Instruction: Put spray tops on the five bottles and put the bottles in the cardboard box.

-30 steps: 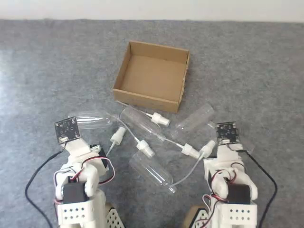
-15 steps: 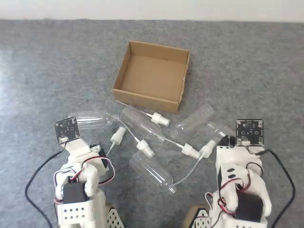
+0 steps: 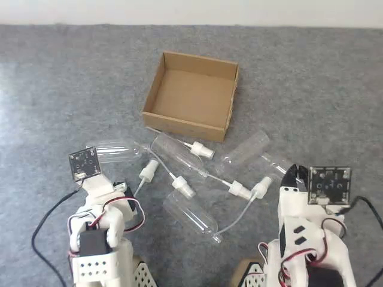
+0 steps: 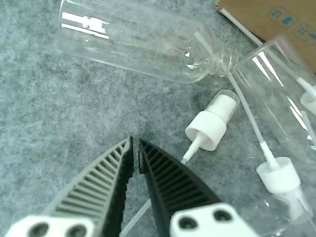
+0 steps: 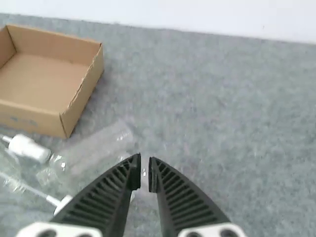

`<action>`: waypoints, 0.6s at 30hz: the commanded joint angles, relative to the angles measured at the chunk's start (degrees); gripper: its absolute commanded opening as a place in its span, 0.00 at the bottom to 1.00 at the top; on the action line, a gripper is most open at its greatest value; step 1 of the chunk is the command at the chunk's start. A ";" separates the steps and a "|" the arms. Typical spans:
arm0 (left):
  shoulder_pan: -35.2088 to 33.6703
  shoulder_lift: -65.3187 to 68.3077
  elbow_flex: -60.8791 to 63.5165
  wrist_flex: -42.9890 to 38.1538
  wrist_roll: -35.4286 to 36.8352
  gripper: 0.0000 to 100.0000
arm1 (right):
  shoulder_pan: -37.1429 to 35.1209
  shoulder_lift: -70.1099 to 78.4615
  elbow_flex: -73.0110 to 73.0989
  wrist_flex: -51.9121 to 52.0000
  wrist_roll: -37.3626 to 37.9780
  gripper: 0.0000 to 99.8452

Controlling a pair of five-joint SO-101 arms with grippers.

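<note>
The open cardboard box point(image 3: 157, 100) holds nothing and stands at the back centre. In front of it lie several clear bottles: one at the left point(image 3: 116, 150), one in the middle, one at the right point(image 3: 245, 148) and one nearer the arms point(image 3: 190, 214). Loose white spray tops point(image 3: 148, 172) point(image 3: 182, 187) point(image 3: 261, 186) with thin tubes lie between them. My left gripper point(image 4: 134, 145) is shut and empty, low over the carpet just short of a spray top point(image 4: 210, 126) and the left bottle point(image 4: 143, 39). My right gripper point(image 5: 143, 168) point(image 3: 297, 173) is shut, empty and raised, pointing past a bottle point(image 5: 94, 148) toward open carpet.
Grey carpet covers the table, with a pale wall along the far edge. Tubes from the spray tops cross the space between the bottles. Open carpet lies to the right of the box and at the far left.
My right arm has lifted and swung back to the right, away from the spray tops. The left arm and all bottles have stayed put.
</note>
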 commanded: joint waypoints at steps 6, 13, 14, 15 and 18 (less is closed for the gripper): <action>-0.18 -0.79 -0.66 0.18 0.35 0.02 | 0.48 22.46 -13.80 2.33 0.79 0.01; -0.18 -0.79 -0.66 0.18 0.35 0.02 | 1.01 32.84 -14.15 1.98 14.51 0.10; -0.18 -0.79 -0.66 0.18 0.35 0.02 | 1.01 33.63 -14.07 1.98 14.42 0.12; -0.18 -0.79 -0.66 0.18 0.35 0.02 | 1.01 34.42 -13.89 1.98 14.59 0.14; -0.18 -0.79 -0.66 0.18 0.35 0.02 | 0.57 36.18 -13.89 1.98 15.03 0.18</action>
